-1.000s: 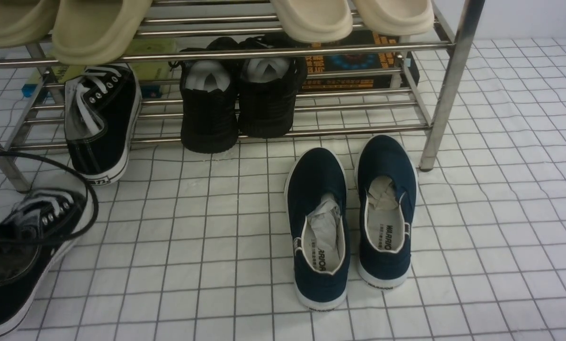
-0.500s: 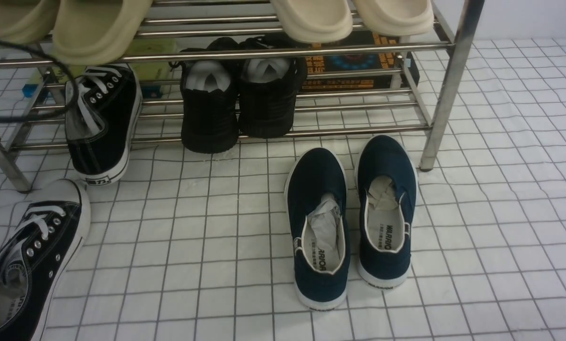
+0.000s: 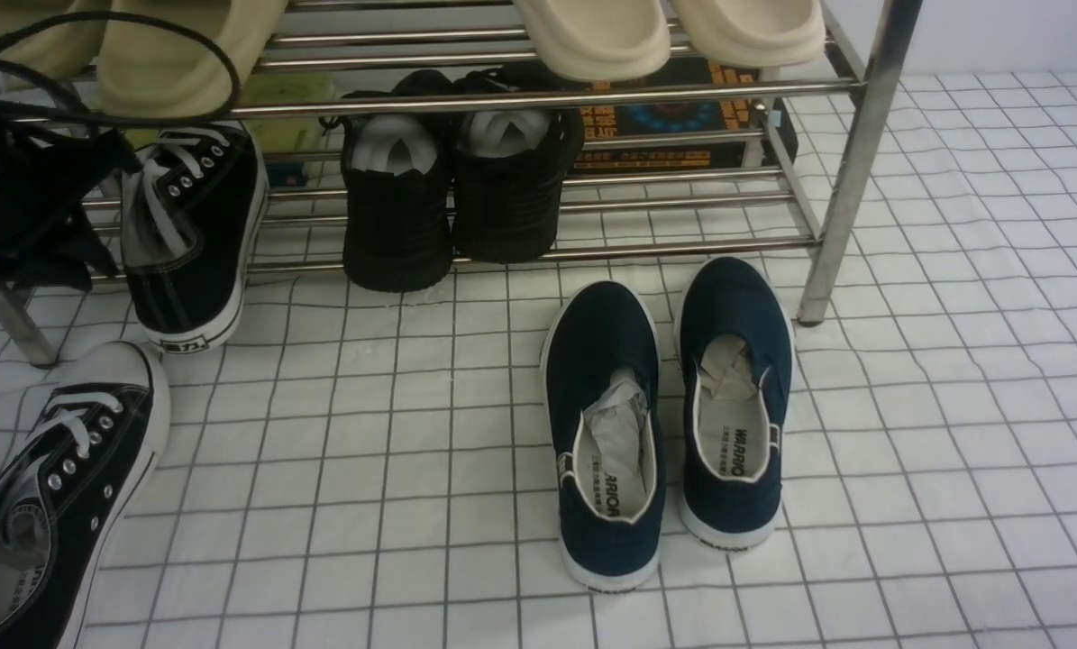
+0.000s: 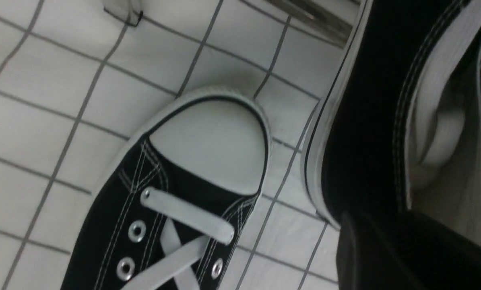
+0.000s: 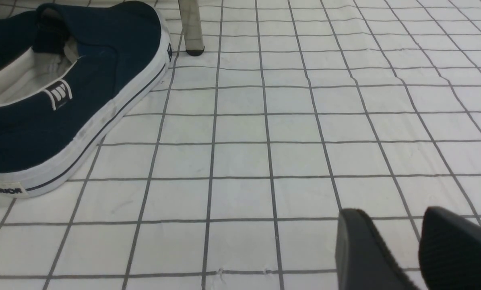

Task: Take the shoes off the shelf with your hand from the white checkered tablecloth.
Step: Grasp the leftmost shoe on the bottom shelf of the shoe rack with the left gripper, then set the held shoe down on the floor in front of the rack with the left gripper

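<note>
one black canvas sneaker (image 3: pixel 96 469) is down on the white checkered tablecloth (image 3: pixel 412 505), toe towards the chrome shoe rack (image 3: pixel 691 248); that half looks done to me. its mate (image 3: pixel 191 243) is on the rack's lower tier, heel jutting out past the front tube, so i judge one shoe is left to take off and set beside the first.

my left gripper (image 3: pixel 110 212) is right by that racked sneaker. i can't tell how wide its fingers stand, or whether they have any hold on the canvas. my right gripper (image 5: pixel 391 213) is spread open over the cloth, with nothing in it.

a second ago my left gripper was low, over the sneaker on the cloth, its cable looping across the laces; now it is up beside the racked one, which has hardly shifted.
</note>
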